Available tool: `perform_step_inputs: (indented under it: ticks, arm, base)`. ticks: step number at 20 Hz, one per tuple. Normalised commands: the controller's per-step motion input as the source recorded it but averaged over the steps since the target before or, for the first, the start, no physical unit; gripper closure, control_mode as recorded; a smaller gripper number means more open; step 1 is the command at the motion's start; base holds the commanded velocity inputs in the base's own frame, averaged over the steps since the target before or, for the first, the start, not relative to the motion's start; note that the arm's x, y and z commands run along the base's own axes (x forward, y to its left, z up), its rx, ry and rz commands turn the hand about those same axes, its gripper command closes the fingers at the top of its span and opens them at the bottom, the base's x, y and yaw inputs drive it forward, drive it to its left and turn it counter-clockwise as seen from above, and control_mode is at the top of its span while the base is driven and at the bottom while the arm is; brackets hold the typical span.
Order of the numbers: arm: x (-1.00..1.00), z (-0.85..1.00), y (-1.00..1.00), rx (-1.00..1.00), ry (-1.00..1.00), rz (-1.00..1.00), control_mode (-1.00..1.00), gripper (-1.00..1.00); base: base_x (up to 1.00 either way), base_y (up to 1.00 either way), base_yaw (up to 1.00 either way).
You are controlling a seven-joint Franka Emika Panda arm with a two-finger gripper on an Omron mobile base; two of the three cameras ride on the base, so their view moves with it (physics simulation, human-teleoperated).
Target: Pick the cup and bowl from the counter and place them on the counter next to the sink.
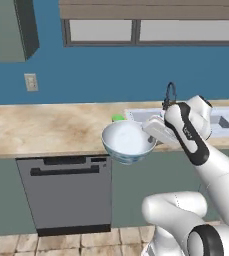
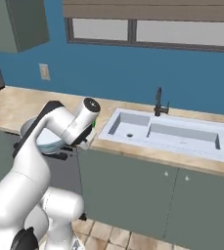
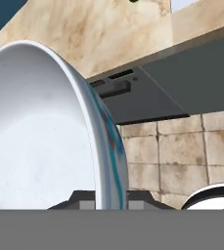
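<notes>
The bowl (image 1: 128,142) is being carried, pinched at its rim by the gripper (image 3: 111,197), out past the bench (image 1: 46,127) edge. The cup (image 1: 118,118) is sitting beyond the gripper, beside the sink (image 2: 167,132). Lowering alongside is probably called for next.

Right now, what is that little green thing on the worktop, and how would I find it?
Start at the white sink set in the beige counter, then look just past its left edge. There stands a small bright green cup, half hidden behind the wide pale bowl that the gripper holds. Nothing else there is green.
</notes>
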Motion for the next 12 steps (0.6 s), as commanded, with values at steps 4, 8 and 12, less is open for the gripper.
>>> perform_step_inputs:
  ticks: [4, 8, 12]
  arm:
    - [0.0, 0.0, 0.0, 0.0, 0.0, 0.0, 1.0, 1.0]
    - [0.0, 0.0, 0.0, 0.0, 0.0, 0.0, 1.0, 1.0]
    - [0.0, 0.0, 0.0, 0.0, 0.0, 0.0, 1.0, 1.0]
  base:
    - [-0.01, -1.0, 0.06]
    - [0.0, -1.0, 0.07]
    - [0.0, -1.0, 0.06]
